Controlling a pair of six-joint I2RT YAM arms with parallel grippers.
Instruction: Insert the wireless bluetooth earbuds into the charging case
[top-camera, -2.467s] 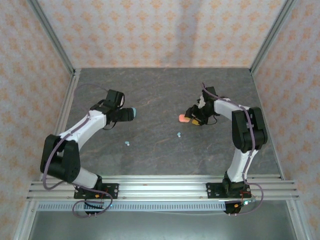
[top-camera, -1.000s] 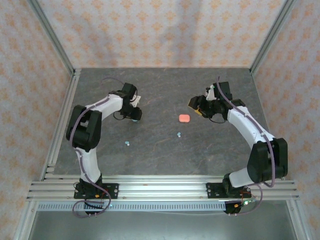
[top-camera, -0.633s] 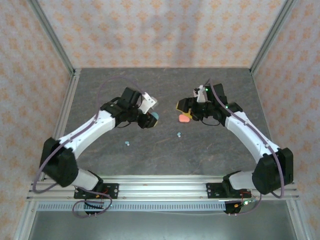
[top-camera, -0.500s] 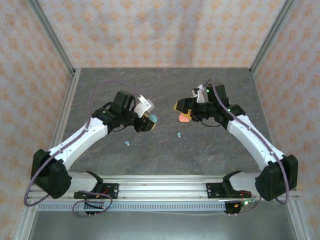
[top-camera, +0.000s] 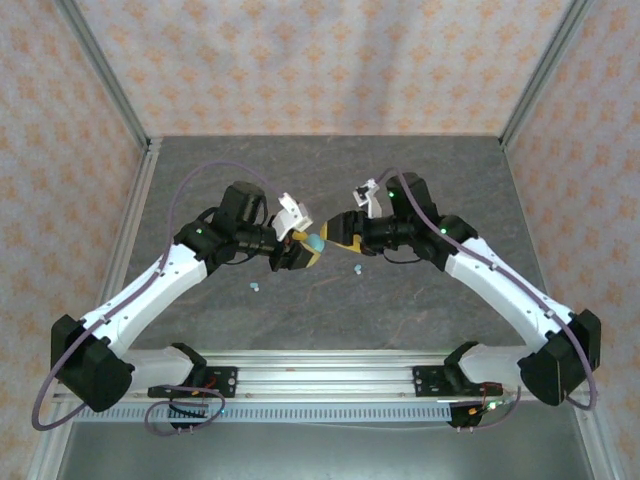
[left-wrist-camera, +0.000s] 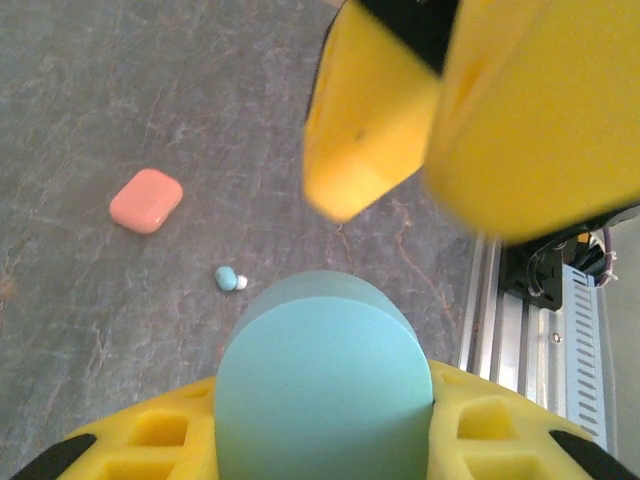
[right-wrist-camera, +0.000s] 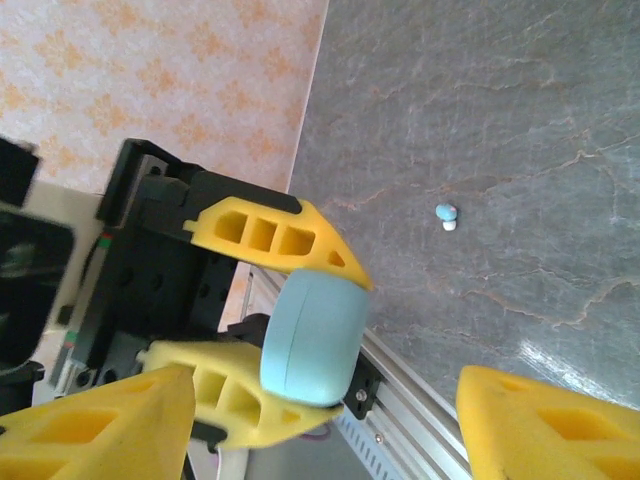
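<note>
My left gripper (top-camera: 303, 250) is shut on a light blue pebble-shaped charging case (top-camera: 315, 243), held up above the table's middle; the case (left-wrist-camera: 322, 365) sits closed between the yellow fingers (left-wrist-camera: 150, 440). My right gripper (top-camera: 337, 232) faces it, open, its fingers (left-wrist-camera: 368, 125) just short of the case (right-wrist-camera: 315, 335). One light blue earbud (top-camera: 357, 269) lies under the right arm, another (top-camera: 255, 286) below the left arm. A salmon-red case (left-wrist-camera: 146, 200) lies closed on the table near an earbud (left-wrist-camera: 230, 279). The salmon-red earbuds are out of view.
The dark stone-look tabletop (top-camera: 330, 170) is walled on three sides by patterned panels with metal frame posts. An aluminium rail (top-camera: 330, 370) carrying both arm bases runs along the near edge.
Both arms have swung in toward the middle. The left gripper carried the blue case right and up; the right gripper moved left over the salmon case until the two face each other.
</note>
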